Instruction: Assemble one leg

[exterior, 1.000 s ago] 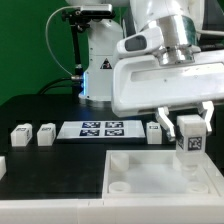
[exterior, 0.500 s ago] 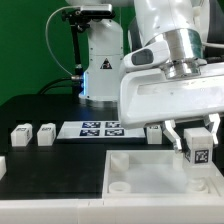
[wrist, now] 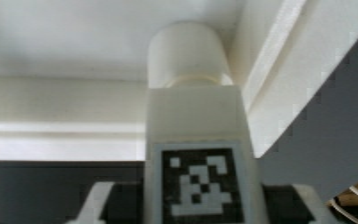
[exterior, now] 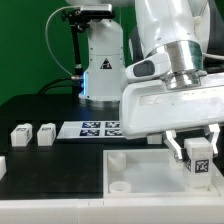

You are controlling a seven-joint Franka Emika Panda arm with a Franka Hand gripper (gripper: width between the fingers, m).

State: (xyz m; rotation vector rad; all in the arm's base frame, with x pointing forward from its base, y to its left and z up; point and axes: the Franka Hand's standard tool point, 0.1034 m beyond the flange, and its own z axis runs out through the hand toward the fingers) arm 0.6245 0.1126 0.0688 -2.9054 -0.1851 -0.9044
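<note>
My gripper (exterior: 198, 152) is shut on the leg (exterior: 199, 159), a small white square post with a black-and-white tag, held upright over the white tray (exterior: 140, 170) near its front corner at the exterior view's right. In the wrist view the leg (wrist: 201, 120) fills the middle, tag face toward the camera, its round end pointing down at the tray (wrist: 60, 100). The gripper (wrist: 201, 200) clamps it from both sides. Whether the leg's end touches the tray is hidden.
Two more small white legs (exterior: 20, 134) (exterior: 46, 132) stand on the black table at the exterior view's left. The marker board (exterior: 95, 129) lies behind the tray. A white robot base (exterior: 100, 60) with cables stands at the back.
The gripper with the leg has moved down and a little toward the exterior view's right, closer to the tray's front corner.
</note>
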